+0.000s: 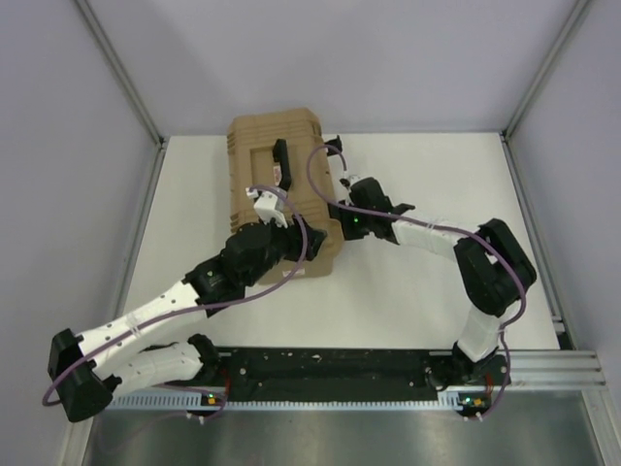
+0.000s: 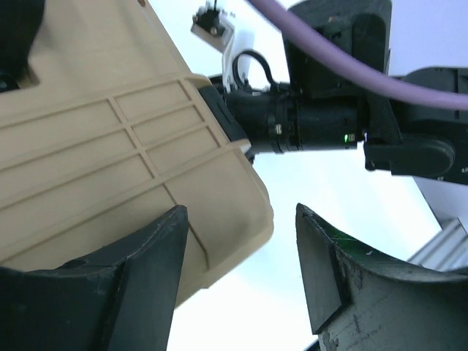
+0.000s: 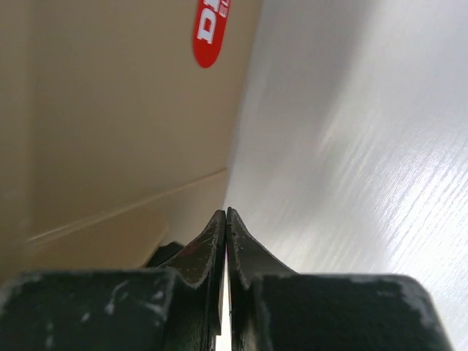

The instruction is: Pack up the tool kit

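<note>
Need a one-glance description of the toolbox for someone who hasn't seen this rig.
Start at the white table. Toward its far edge, left of centre, sits the toolbox, a big closed case with a black handle on top. It is the only tan, ribbed thing; the two arms reaching it are black and white.

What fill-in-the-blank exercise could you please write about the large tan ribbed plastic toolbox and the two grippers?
1. The lid of the large tan ribbed plastic toolbox is ____.
2. The left gripper, at the toolbox's near corner, is ____.
3. The right gripper, beside the toolbox, is ____.
Missing words: closed; open; shut.
</note>
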Motion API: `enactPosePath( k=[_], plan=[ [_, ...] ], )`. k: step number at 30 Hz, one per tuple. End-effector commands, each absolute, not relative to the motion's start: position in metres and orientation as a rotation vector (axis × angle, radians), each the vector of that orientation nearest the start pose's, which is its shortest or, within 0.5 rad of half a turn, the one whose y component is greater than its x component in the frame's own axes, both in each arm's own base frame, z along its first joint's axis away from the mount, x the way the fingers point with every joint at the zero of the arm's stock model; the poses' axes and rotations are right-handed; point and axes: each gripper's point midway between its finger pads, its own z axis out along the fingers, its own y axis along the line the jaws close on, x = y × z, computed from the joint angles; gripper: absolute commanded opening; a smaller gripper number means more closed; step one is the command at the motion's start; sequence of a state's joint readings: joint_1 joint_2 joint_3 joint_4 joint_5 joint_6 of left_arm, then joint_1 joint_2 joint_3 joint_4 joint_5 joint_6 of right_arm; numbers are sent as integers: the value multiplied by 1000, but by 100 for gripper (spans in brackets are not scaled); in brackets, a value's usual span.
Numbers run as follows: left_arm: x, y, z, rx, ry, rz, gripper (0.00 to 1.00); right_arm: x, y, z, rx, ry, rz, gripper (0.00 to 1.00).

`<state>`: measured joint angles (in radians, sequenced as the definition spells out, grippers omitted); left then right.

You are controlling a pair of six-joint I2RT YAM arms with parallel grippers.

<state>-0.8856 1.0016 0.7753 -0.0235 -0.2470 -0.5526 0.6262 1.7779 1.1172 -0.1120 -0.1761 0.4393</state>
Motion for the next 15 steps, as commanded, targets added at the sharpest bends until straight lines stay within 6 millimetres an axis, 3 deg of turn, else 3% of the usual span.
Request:
enactPosePath(
  k=[1,2,4,7,9,11,15],
  plan=[
    [201,-249,184,235,2204,-698,66,336,328,154,-302,2218,856,0],
    [204,-245,196,220,2182,-679,66,337,318,159,-266,2216,844,1],
    [213,-234,222,180,2124,-628,68,339,293,166,-158,2220,805,13],
    [227,-217,260,111,2022,-553,73,341,254,177,1,2202,802,51],
    [236,-203,282,58,1978,-495,78,336,240,187,14,2174,825,67],
    [243,-188,303,2,1932,-434,82,329,237,203,-39,2131,852,75],
    [257,-158,316,-106,1882,-313,88,319,256,226,-203,2057,972,84]
  ],
)
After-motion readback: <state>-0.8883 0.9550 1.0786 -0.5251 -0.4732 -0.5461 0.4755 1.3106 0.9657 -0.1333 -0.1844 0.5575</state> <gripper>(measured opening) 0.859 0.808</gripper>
